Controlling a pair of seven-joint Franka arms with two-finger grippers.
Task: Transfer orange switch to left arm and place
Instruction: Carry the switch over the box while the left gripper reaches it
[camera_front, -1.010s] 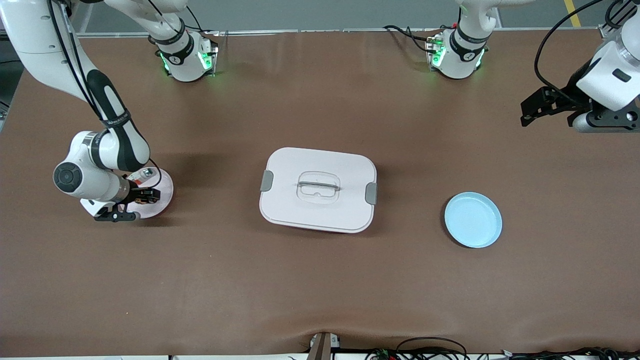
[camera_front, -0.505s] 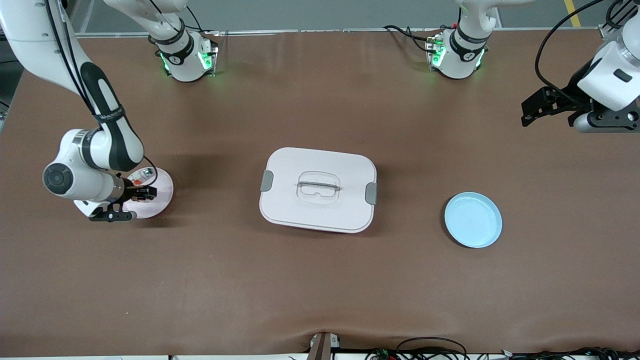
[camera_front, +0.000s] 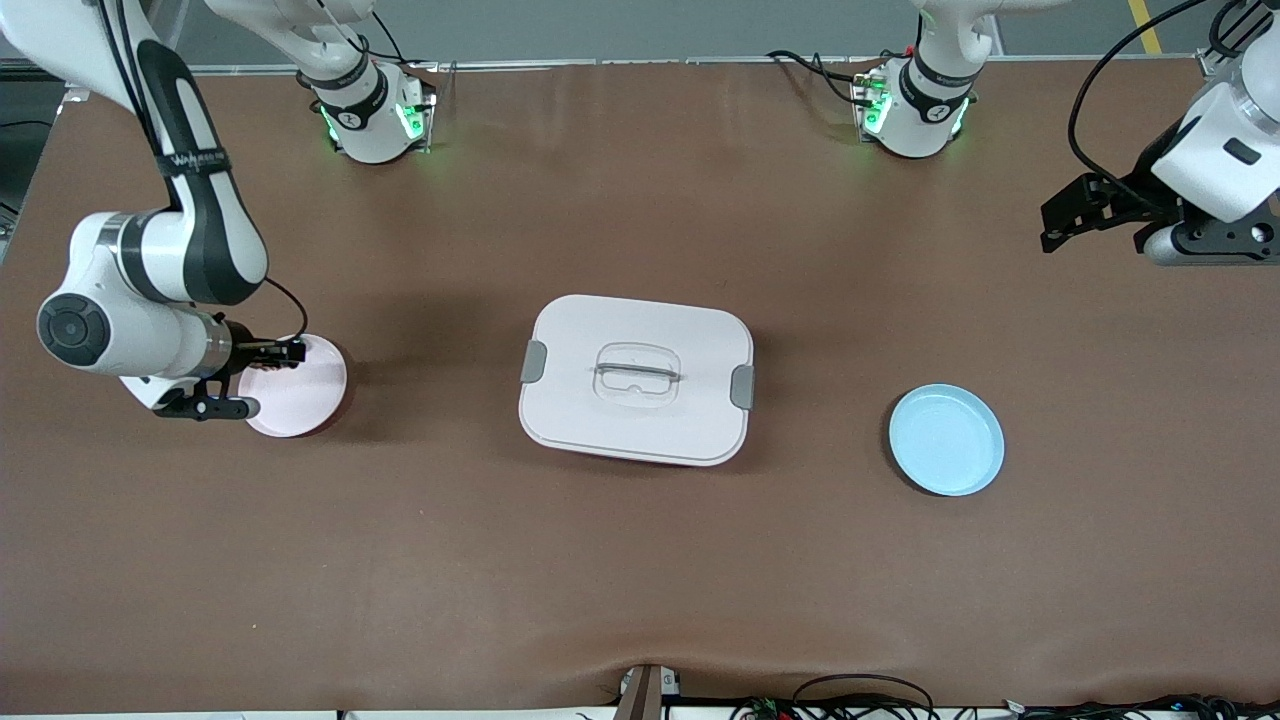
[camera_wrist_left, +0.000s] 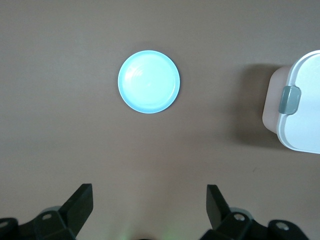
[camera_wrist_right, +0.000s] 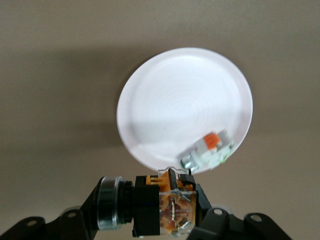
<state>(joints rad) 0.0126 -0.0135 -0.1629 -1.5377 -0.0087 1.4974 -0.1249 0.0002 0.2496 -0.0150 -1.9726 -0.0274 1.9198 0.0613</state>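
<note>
orange switch (camera_wrist_right: 167, 206): I hold it in my right pincer (camera_wrist_right: 165, 210), well above the rim of the pink plate (camera_wrist_right: 185, 107), toward the right arm's end of the desk (camera_front: 640, 560).
how it handles: I judge it light and stiff, a hard plastic block with a metal ring at one end. The smooth sides may slip or turn between the fingers, and the small contacts look a little fragile.
where to hold: lengthwise, between the metal ring end and the end of the orange body, as I do now. The flat sides of the orange body stay free, so the other pincer could take it there.
right pincer: pressed together on the switch, pointing about 3 o'clock in the front view, well above the plate's edge.
right arm (camera_front: 150, 270): folded down from its base, with the wrist nearly level.
small part on the plate (camera_wrist_right: 209, 150): a silvery-clear piece with an orange-red bit lies at the rim. I leave it there.
left pincer (camera_wrist_left: 150, 210): spread wide and empty, waiting high over the left arm's end of the desk, with the blue plate (camera_wrist_left: 149, 81) below it.
white box (camera_front: 636, 378): it stands at the middle of the desk, between the two plates. I judge the handover must go over or around it.
</note>
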